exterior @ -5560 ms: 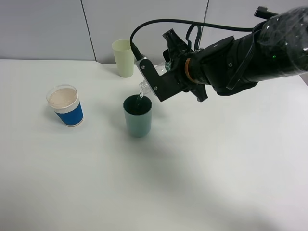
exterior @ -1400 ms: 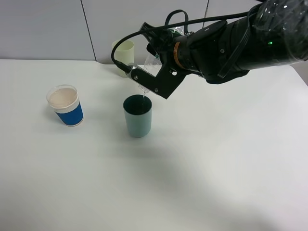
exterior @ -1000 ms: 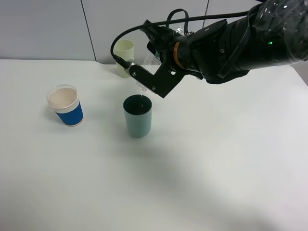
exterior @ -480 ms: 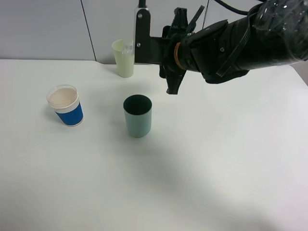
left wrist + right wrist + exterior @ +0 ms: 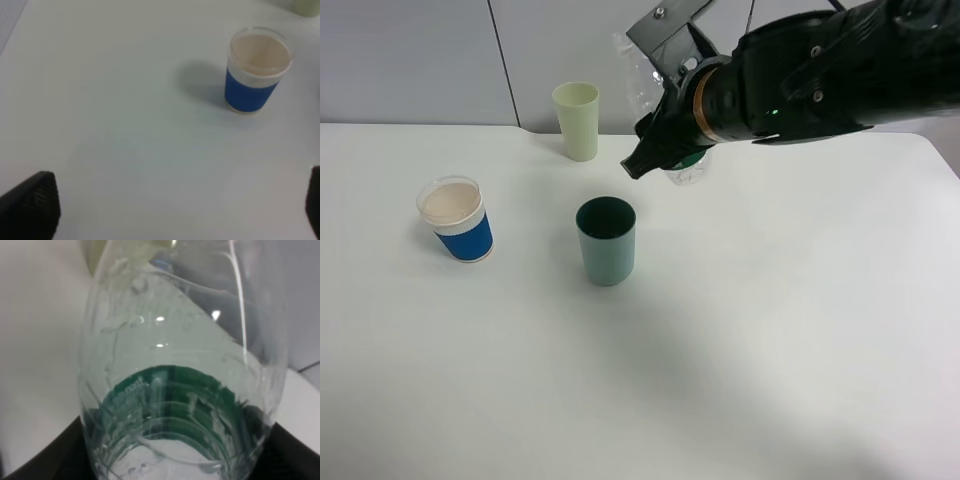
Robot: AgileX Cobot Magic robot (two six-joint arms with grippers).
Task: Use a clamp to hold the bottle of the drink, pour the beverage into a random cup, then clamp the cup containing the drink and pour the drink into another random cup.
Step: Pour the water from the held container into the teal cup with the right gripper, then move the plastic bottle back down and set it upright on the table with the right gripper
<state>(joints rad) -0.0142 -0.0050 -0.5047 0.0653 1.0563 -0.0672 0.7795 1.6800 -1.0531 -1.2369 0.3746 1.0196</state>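
Note:
My right gripper (image 5: 668,140) is shut on a clear plastic bottle (image 5: 684,172) with a green label and holds it in the air, behind and to the right of the teal cup (image 5: 606,240). The bottle's neck points up and to the left, away from the cup. In the right wrist view the bottle (image 5: 180,390) fills the picture, with liquid low inside it. A pale yellow-green cup (image 5: 577,120) stands at the back. A blue and white paper cup (image 5: 456,218) stands at the left and also shows in the left wrist view (image 5: 257,70). My left gripper (image 5: 172,205) is open and empty above the table.
The white table (image 5: 770,350) spreads wide in front and to the right. A grey panelled wall (image 5: 410,60) runs along the far edge. The right arm (image 5: 820,70) hangs over the back right of the table.
The bottle was tipped neck-down over the teal cup with liquid running in. It has swung back up and moved right, away from the cup. The cups have not moved.

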